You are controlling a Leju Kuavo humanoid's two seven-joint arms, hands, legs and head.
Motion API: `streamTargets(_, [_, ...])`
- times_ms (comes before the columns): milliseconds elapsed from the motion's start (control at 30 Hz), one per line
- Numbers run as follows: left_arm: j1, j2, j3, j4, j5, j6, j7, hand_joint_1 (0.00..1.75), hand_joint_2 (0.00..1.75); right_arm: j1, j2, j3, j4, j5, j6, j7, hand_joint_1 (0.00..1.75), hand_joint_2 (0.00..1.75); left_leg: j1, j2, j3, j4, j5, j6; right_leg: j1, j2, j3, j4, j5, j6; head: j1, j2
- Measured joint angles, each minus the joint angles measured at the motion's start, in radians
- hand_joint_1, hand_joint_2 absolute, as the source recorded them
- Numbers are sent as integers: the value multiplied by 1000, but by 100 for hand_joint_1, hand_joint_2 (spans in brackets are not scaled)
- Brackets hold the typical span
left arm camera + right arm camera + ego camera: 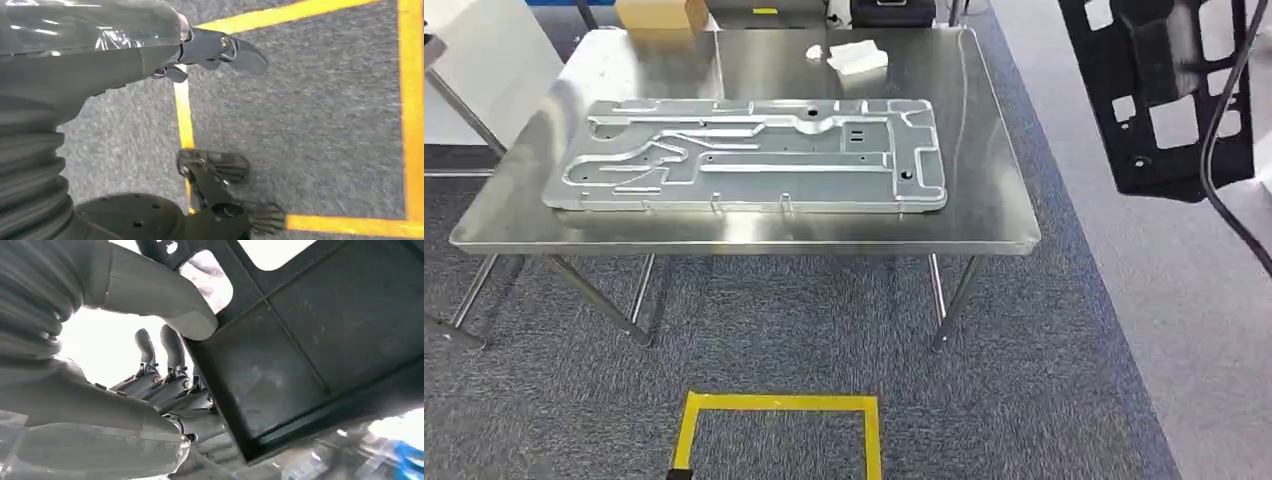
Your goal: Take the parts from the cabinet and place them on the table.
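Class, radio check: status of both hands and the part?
Right hand grips black part. Left hand hangs free over floor. Silver panel already occupies table.

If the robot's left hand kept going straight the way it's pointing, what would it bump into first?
Probably the grey carpet floor. The left hand hangs pointing down at it, holding nothing, near the yellow tape line.

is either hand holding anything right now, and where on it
The right hand grips the black panel at its edge, thumb on one face and fingers on the other. The left hand holds nothing.

Bright overhead light; table (984,215) glare; wrist bg overexposed.
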Motion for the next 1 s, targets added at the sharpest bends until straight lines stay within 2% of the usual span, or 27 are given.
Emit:
streamTargets(33, [-2, 0, 0, 0, 0, 0, 0, 0, 175, 5, -4, 2, 1, 0, 0, 0, 175, 175, -1, 1, 4, -2, -3, -5, -1, 1, 0, -2, -4, -6, 2, 0])
streamTargets(67, [-5, 2, 0, 0, 0, 1, -1, 0, 175, 6, -6, 3, 2, 0, 0, 0, 175, 175, -6, 1, 9, -2, -14, -11, -13, 1, 6, -11, -7, -11, 2, -1])
streamTargets(100, [-3, -1, -1, 0, 0, 1, -2, 0, 175, 6, -6, 5, 1, 0, 0, 0, 175, 175, -3, 2, -1, 17, -28, -15, -13, 2, 15, -17, -10, -14, 1, -1])
streamTargets(133, [-4, -1, -1, 0, 0, 1, -2, 0, 175, 9, -6, 6, 2, 1, 0, 0, 175, 175, -1, 2, -29, 73, -56, -18, -16, 1, 21, -22, -12, -18, 1, -1])
streamTargets(200, [-7, -1, -1, 0, 0, 1, -2, 0, 175, 31, -6, 8, 4, 1, -1, 0, 175, 175, 6, 1, -120, 242, -115, -23, -14, 3, 32, -26, -17, -18, 1, -1])
streamTargets(233, [-6, -1, -2, 0, 0, 1, -2, 0, 175, 49, -7, 10, 6, 1, -1, 0, 175, 175, 7, 2, -163, 308, -125, -24, -14, 5, 37, -26, -22, -17, 1, -1])
streamTargets(267, [-5, -1, -2, 0, 0, 1, -3, 0, 175, 65, -7, 11, 8, 1, -1, 0, 175, 175, 8, 2, -188, 326, -106, -27, -15, 7, 43, -26, -27, -15, 1, -1])
streamTargets(300, [-3, -1, -2, 0, 0, 1, -4, 0, 175, 79, -7, 13, 8, 1, -1, 0, 175, 175, 9, 2, -192, 296, -60, -32, -15, 8, 50, -26, -31, -14, 1, -1])
streamTargets(367, [0, -1, -2, 0, 1, 1, -9, 0, 175, 82, -7, 17, 7, -3, -2, -2, 175, 175, 17, 2, -165, 137, 78, -43, -18, 9, 60, -24, -40, -7, 1, -1])
streamTargets(400, [2, -1, -2, 0, 1, 1, -9, 0, 175, 78, -7, 18, 6, -4, -2, -4, 175, 175, 23, 2, -155, 68, 122, -44, -18, 11, 64, -24, -44, -2, 1, -1])
streamTargets(433, [4, -3, -3, 0, 1, 1, -9, 0, 175, 76, -8, 18, 6, -6, -2, -6, 175, 175, 16, 1, -146, 75, 123, -42, -15, 14, 63, -25, -44, 2, 1, -1])
streamTargets(467, [5, -3, -4, 1, 1, 4, -9, 0, 175, 75, -8, 19, 6, -7, 0, -6, 175, 175, 16, -1, -144, 66, 125, -34, -14, 15, 63, -22, -42, 4, 1, -1])
streamTargets(500, [4, -3, -4, 1, 1, 3, -7, 0, 175, 75, -8, 21, 6, -8, 2, -7, 175, 175, 21, -4, -141, 53, 122, -33, -10, 15, 60, -17, -47, 6, 1, -1])
streamTargets(533, [0, -5, -4, 1, 1, 3, -6, 0, 175, 71, -10, 23, 5, -9, 3, -7, 175, 175, 19, -6, -130, 33, 97, -51, -8, 14, 50, -16, -41, 4, 1, -1])
streamTargets(567, [-1, -5, -4, 1, 2, 3, -5, 0, 175, 67, -12, 24, 5, -9, 4, -7, 175, 175, 18, -9, -136, 36, 100, -37, -10, 11, 45, -14, -41, 5, 1, -1])
streamTargets(767, [0, -5, -5, 1, 3, 4, 0, 0, 175, 49, -19, 30, 4, -13, 13, -13, 175, 175, 14, -16, -140, 36, 98, -14, -11, 3, 49, -23, -36, 8, 1, -1])
streamTargets(1000, [-6, -5, -5, 1, 8, 7, 35, 0, 175, 47, -23, 41, 4, -21, 10, -15, 175, 175, 8, -15, -140, 36, 100, -3, -17, 3, 50, -26, -30, 17, 1, -1])
